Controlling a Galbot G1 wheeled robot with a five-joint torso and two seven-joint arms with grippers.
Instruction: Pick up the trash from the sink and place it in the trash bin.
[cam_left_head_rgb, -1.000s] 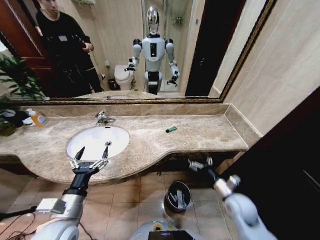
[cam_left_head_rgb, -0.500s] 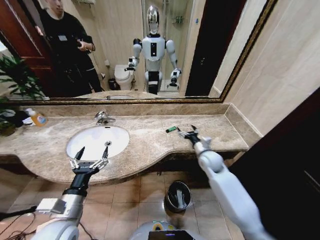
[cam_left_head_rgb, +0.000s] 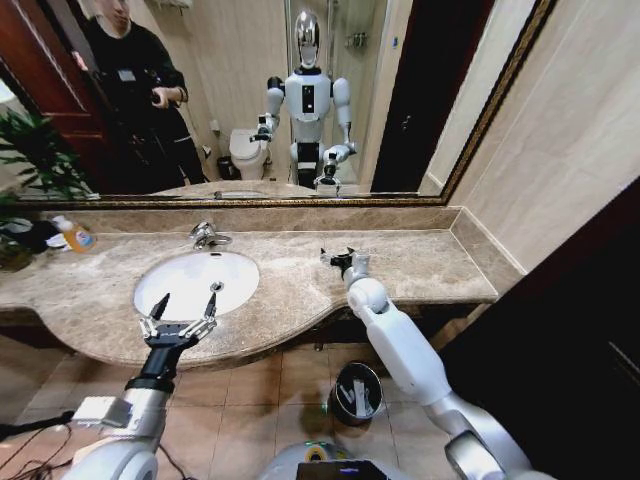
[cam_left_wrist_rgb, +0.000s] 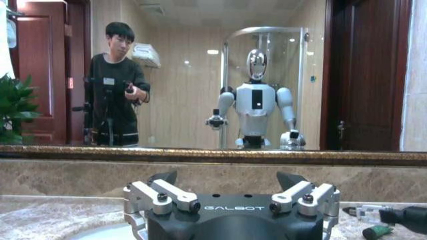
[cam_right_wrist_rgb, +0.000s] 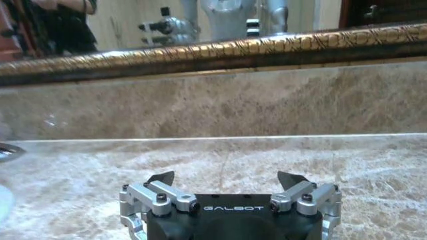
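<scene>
Orange bottle (cam_left_head_rgb: 76, 237): standing at the far left of the tabletop (cam_left_head_rgb: 290, 290), against the backsplash under the mirror (cam_left_head_rgb: 250, 100).
Left tool (cam_left_head_rgb: 186, 303): hovering over the near rim of the sink (cam_left_head_rgb: 195, 283), fingers spread wide apart and holding nothing; from the left wrist view both finger pairs (cam_left_wrist_rgb: 157, 192) are standing open toward the mirror.
Sink: lying in the left half of the tabletop, its white basin showing no packets or tubes that can be made out from the head view.
Faucet (cam_left_head_rgb: 207, 236): sitting at the far edge of the sink, chrome, just beside the backsplash.
Right tool (cam_left_head_rgb: 338, 258): reaching out over the middle of the tabletop, right of the sink and well apart from it; in the right wrist view its fingers (cam_right_wrist_rgb: 160, 187) are standing apart above bare marble, gripping nothing.
Green piece (cam_left_wrist_rgb: 377, 231): lying on the tabletop just beside the right tool, as the left wrist view is showing at its edge; whether the two are touching cannot be told.
Trash bin (cam_left_head_rgb: 356, 392): standing on the tiled floor below the tabletop's near edge, under the right arm, with pale pieces lying inside it.
</scene>
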